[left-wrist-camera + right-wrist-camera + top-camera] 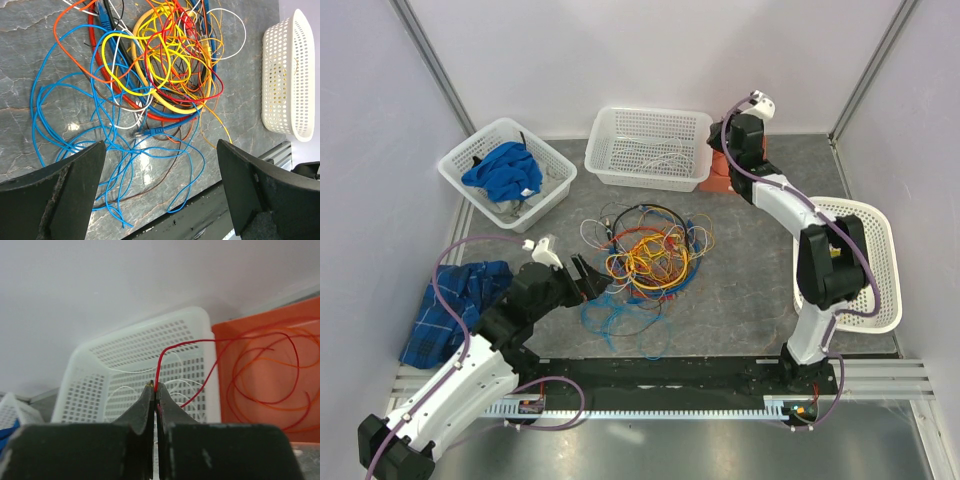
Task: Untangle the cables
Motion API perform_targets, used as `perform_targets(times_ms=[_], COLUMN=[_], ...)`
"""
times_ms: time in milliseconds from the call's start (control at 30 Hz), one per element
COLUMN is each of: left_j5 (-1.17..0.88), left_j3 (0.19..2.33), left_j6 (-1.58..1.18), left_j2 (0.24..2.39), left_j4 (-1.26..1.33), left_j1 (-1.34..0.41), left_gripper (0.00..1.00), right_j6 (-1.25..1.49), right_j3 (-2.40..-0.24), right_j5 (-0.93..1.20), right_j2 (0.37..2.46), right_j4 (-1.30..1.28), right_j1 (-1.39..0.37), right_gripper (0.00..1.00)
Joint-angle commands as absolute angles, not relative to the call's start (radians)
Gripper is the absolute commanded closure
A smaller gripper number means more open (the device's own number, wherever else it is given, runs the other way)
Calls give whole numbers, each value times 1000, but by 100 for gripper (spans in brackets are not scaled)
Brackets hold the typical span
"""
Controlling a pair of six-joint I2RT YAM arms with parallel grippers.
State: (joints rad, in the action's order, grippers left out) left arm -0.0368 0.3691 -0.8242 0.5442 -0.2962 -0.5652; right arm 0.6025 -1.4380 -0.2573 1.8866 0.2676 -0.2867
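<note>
Cables (645,260) lie bunched just ahead of the wide-spread left fingers (60,200), far from the right fingers (145,410) pinching a red wire (159,365).

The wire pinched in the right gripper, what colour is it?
Red; the wire rises from the shut right gripper, clearest in the right wrist view.

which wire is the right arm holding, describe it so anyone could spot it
At the back of the table, where a white basket meets an orange bin, the right pincer is shut on one thin wire. It rises from the tips, bends over and trails into the bin. It is red; the basket's wires are white, the bin's other loops orange.
</note>
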Motion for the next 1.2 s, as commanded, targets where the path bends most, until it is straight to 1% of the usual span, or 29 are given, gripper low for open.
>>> perform_targets(times_ms=[0, 133, 233, 433, 733, 833, 867, 900, 933, 967, 1067, 1133, 1167], left_j5=[-61, -72, -81, -83, -66, -58, -55, -54, -48, -45, -25, -12, -9], left_j3=[361, 357, 356, 354, 357, 354, 354, 354, 354, 356, 365, 380, 385], left_j6=[-850, -856, -856, -857, -862, -868, -870, -871, -873, -871, -865, -858, -850], left_j2=[535, 535, 529, 519, 535, 541, 541, 543, 545, 545, 545, 549, 549], left_j4=[-253, -242, -242, -245, -250, -250, -250, -250, -249, -250, -245, -244, -245], left_j1=[-569, -569, -569, -569, -569, -569, -569, -569, -571, -571, -571, -571, -571], left_gripper=[0, 0, 0, 0, 0, 0, 0, 0, 0, 0, 0, 0, 0], right_j6=[629, 670, 666, 699, 698, 687, 675, 666, 661, 658, 654, 640, 624], right_j3=[-1443, -1402, -1390, -1489, -1698, -1761, -1773, -1773, -1747, -1724, -1634, -1626, -1626], right_j5=[-239, -238, -276, -265, -301, -282, -276, -269, -271, -276, -294, -302, -326], right_j2=[1744, 1700, 1715, 1899, 2190, 2247, 2249, 2249, 2226, 2205, 2109, 2051, 2030], right_j4=[253, 245, 232, 132, -35, -72, -68, -52, -38, 0, 92, 89, 78], right_j1=[-314, -313, -304, -230, -189, -178, -178, -176, -179, -181, -189, -196, -201], right_gripper=[100, 100, 100, 100, 100, 100, 93, 75, 67, 56, 42, 39, 36])
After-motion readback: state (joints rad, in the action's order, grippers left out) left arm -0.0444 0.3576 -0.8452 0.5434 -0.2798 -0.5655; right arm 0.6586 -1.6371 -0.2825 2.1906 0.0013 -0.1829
